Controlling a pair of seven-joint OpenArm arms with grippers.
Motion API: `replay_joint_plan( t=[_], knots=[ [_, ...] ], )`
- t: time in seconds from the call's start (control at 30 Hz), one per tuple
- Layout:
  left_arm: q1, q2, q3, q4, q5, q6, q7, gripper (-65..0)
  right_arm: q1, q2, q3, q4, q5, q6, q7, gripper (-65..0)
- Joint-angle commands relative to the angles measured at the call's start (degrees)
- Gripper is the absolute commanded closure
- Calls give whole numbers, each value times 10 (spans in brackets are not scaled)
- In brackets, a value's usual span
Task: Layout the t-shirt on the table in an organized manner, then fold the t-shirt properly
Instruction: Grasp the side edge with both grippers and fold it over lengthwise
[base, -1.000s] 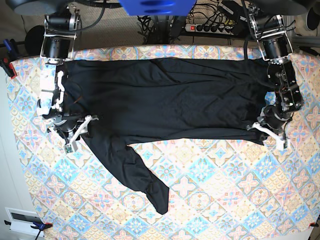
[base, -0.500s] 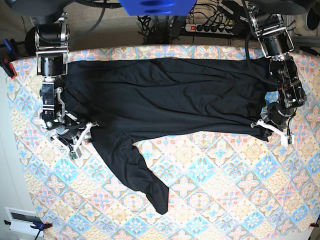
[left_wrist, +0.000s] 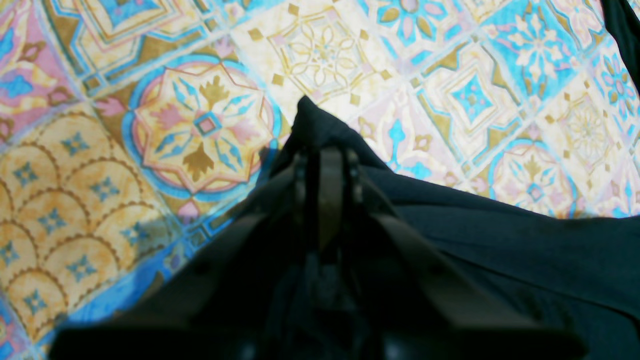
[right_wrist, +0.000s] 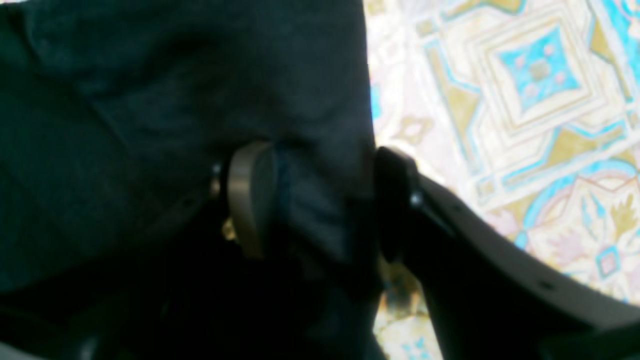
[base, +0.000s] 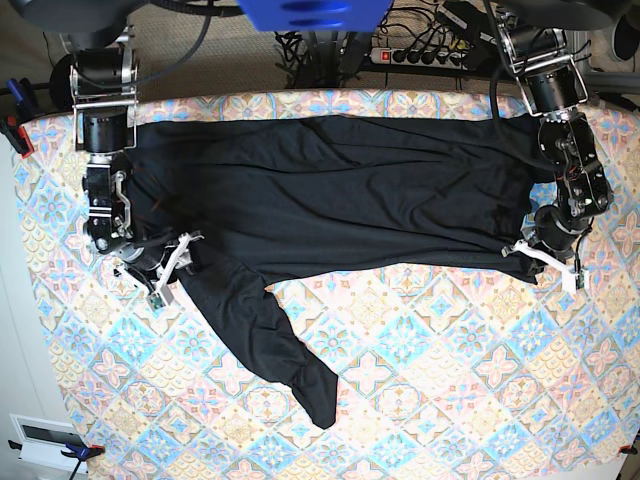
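Note:
The black t-shirt (base: 340, 190) lies spread lengthwise across the far half of the table (base: 420, 380). One long sleeve (base: 290, 360) trails toward the near side. At the base view's right, my left gripper (base: 548, 262) is shut on the shirt's corner. In the left wrist view that gripper (left_wrist: 325, 155) pinches the t-shirt (left_wrist: 500, 240), and a tip of fabric pokes out past it. At the base view's left, my right gripper (base: 168, 272) is open over the shirt's edge. In the right wrist view its fingers (right_wrist: 250, 195) stand wide apart with loose t-shirt (right_wrist: 150, 75) fabric lying between them.
A power strip (base: 420, 55) and cables lie behind the table's far edge. A blue object (base: 315, 12) hangs at the top centre. A red clamp (base: 18, 135) grips the table's left edge. A white box (base: 45, 437) sits off the near left corner.
My right gripper has opened and let the shirt's edge go, and its arm has lowered toward the table. My left gripper has stayed shut and shifted the corner slightly.

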Motion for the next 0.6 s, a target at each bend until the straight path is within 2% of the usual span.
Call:
replay_joint_plan(
  t=[0.0, 0.1, 0.27, 0.3, 0.5, 0.57],
  knots=[
    [-11, -9, -1, 10, -4, -1, -12, 0, 9, 7, 2, 1, -3, 2, -6, -294],
    [-11, -9, -1, 10, -4, -1, -12, 0, 7, 7, 2, 2, -3, 2, -6, -222],
    [-13, -9, -1, 10, -5, -1, -12, 0, 7, 7, 10, 9, -3, 2, -6, -26],
    [-13, -9, -1, 10, -5, -1, -12, 0, 6, 7, 15, 17, -3, 2, -6, -7],
    [-13, -9, -1, 10, -9, -1, -14, 0, -38, 7, 59, 123, -2, 2, -9, -1],
    [-8, -13, -2, 23, -40, -1, -12, 0, -52, 7, 77, 160, -2, 2, -10, -1]
  ],
)
